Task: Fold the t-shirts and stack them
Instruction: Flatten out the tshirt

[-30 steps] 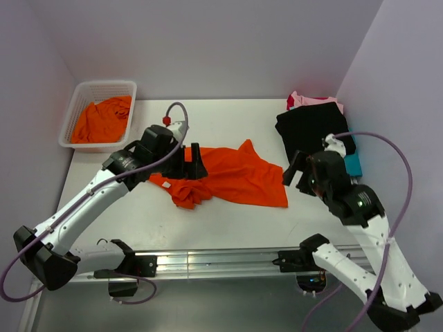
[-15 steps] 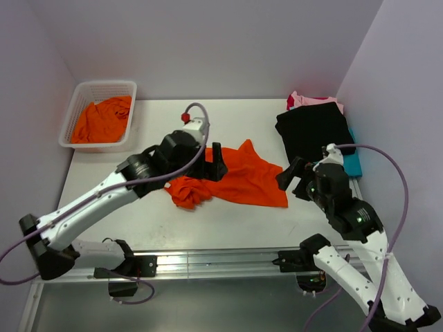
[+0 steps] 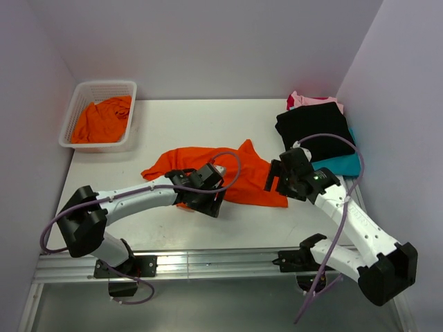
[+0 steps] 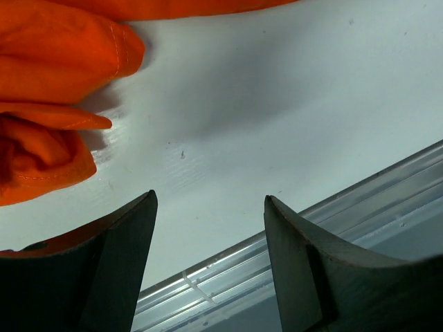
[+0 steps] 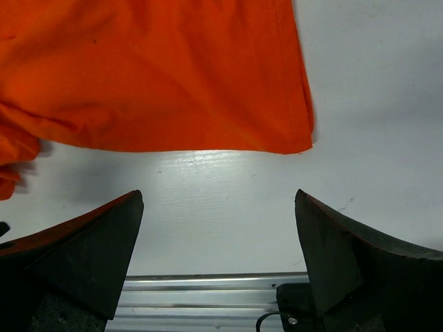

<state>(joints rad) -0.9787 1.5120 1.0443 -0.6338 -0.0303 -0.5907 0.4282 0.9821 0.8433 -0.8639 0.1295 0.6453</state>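
Note:
One orange t-shirt (image 3: 242, 173) lies crumpled across the middle of the table, with a bunched part under my left arm. My left gripper (image 3: 213, 205) is open and empty at the shirt's near edge. In the left wrist view (image 4: 209, 200) it is over bare table, with shirt folds (image 4: 55, 62) at the upper left. My right gripper (image 3: 273, 177) is open and empty at the shirt's right near corner. In the right wrist view (image 5: 218, 197) the shirt's hem (image 5: 159, 76) lies just beyond the fingertips. Folded black (image 3: 311, 128), pink (image 3: 310, 100) and teal (image 3: 345, 164) shirts are stacked at the right.
A white mesh basket (image 3: 76, 104) at the far left holds more orange shirts (image 3: 104, 119). The table's near edge has a metal rail (image 3: 221, 259), also seen close below both grippers in the wrist views. Walls close in the left and right sides.
My left arm swung down and toward me, from above the shirt to its near edge. My right gripper moved left to the shirt's right corner. More of the shirt's left part now shows.

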